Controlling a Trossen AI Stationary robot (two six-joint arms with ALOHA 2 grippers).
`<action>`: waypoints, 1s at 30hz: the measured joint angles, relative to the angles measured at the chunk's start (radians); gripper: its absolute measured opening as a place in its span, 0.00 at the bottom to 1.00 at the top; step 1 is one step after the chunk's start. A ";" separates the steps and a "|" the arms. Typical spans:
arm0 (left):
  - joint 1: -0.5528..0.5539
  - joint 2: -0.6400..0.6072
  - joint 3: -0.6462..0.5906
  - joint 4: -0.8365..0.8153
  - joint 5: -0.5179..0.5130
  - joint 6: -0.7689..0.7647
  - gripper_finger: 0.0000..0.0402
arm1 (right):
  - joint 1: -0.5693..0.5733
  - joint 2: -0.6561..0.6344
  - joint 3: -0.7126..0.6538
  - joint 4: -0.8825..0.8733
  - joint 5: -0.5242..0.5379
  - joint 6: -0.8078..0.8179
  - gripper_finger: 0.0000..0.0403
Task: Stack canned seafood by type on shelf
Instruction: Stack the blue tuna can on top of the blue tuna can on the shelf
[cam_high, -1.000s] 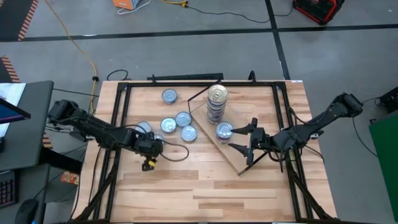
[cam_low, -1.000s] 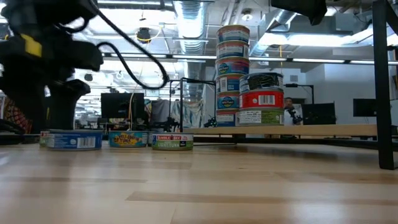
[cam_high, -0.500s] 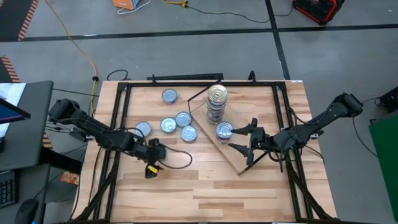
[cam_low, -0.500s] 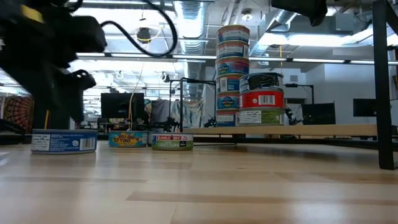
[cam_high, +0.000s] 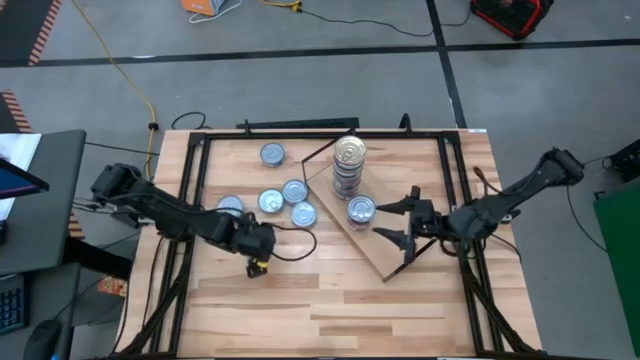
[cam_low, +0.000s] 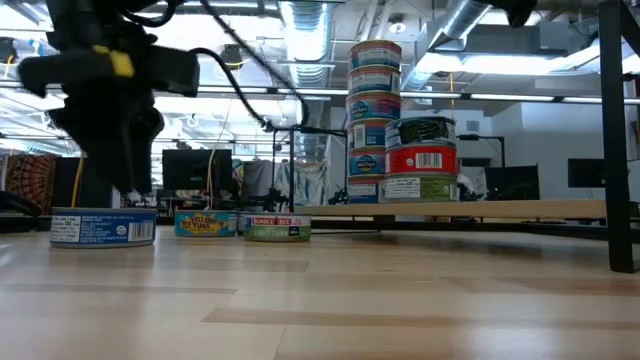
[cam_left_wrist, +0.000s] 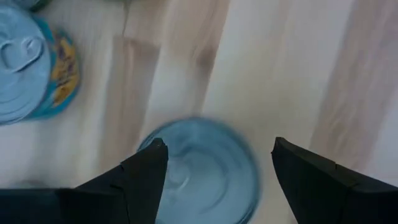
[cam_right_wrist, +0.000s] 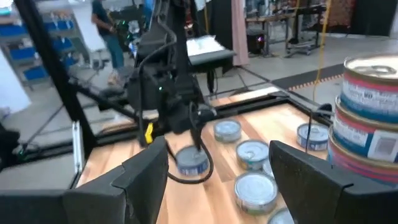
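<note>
Several loose tins of canned seafood (cam_high: 283, 199) lie on the table's left half, lids up; another (cam_high: 272, 154) lies farther back. The shelf (cam_high: 376, 250) is a slanted board. It bears a tall stack of tins (cam_high: 349, 153) and a short stack (cam_high: 361, 210), also in the low view (cam_low: 420, 160). My left gripper (cam_high: 256, 255) hangs open, pointing down, just near-side of the loose tins. Its wrist view shows one tin (cam_left_wrist: 205, 174) below its spread fingers, untouched. My right gripper (cam_high: 386, 222) is open and level, just right of the short stack, holding nothing.
A dark metal frame (cam_high: 190, 200) runs around the tabletop, with a post (cam_low: 615, 130) at the low view's right. A black cable loop (cam_high: 290, 245) trails from the left wrist. Bare wood (cam_high: 330, 310) lies toward the near edge.
My left gripper has moved from over the leftmost tin toward the table's right edge, rising a little and rolling at the wrist; that tin now stands uncovered. It has shifted a little; the other tins and the stacks have stayed in place.
</note>
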 joint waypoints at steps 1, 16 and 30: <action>0.000 0.020 0.024 -0.050 -0.002 0.023 0.69 | 0.010 -0.006 -0.001 -0.019 0.001 0.000 0.75; -0.022 0.044 -0.020 -0.118 0.065 -0.002 0.69 | 0.011 0.239 -0.008 0.030 -0.022 0.112 0.75; -0.174 0.011 -0.026 -0.119 -0.054 0.015 0.69 | 0.026 0.652 0.339 -0.090 -0.105 0.077 0.75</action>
